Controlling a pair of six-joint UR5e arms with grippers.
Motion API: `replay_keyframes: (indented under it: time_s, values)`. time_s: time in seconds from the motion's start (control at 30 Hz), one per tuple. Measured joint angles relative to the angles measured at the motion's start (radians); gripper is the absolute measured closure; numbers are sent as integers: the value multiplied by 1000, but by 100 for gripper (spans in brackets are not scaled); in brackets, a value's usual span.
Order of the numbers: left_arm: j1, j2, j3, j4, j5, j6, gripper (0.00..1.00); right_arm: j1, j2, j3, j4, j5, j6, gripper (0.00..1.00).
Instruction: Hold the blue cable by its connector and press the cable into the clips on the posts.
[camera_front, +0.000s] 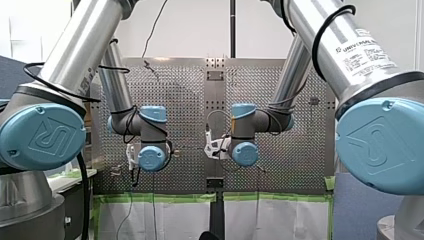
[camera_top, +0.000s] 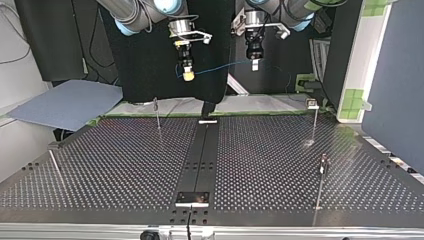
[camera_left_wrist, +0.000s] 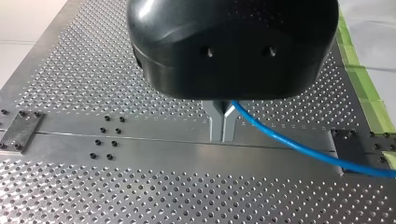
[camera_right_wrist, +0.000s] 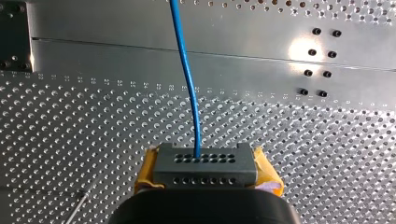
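The blue cable (camera_top: 220, 67) hangs in a shallow line between my two grippers, high above the perforated table (camera_top: 115, 165). My left gripper (camera_left_wrist: 223, 122), at the top view's right (camera_top: 254, 64), has its metal fingers shut on the cable (camera_left_wrist: 280, 140), which trails off to one side. My right gripper (camera_right_wrist: 208, 170), at the top view's left (camera_top: 188, 75), is shut with yellow pads (camera_right_wrist: 148, 169) on the grey perforated connector (camera_right_wrist: 205, 164). The cable (camera_right_wrist: 187, 79) leaves the connector's face and runs straight ahead. Thin posts with clips stand on the table (camera_top: 157, 114) (camera_top: 314, 120) (camera_top: 322, 172).
A dark centre rail (camera_top: 202, 150) with bolted plates runs down the table's middle. A leaning rod (camera_top: 56, 167) stands near the top view's left edge. A grey-blue board (camera_top: 65, 102) lies beyond the table there. Green tape (camera_left_wrist: 369, 93) marks the table's border.
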Motion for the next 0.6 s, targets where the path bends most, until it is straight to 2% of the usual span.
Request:
replay_keyframes:
  time_s: [0.6]
  values:
    - [1, 0, 1, 9, 2, 3, 100, 1, 0, 0, 0, 0, 0, 100]
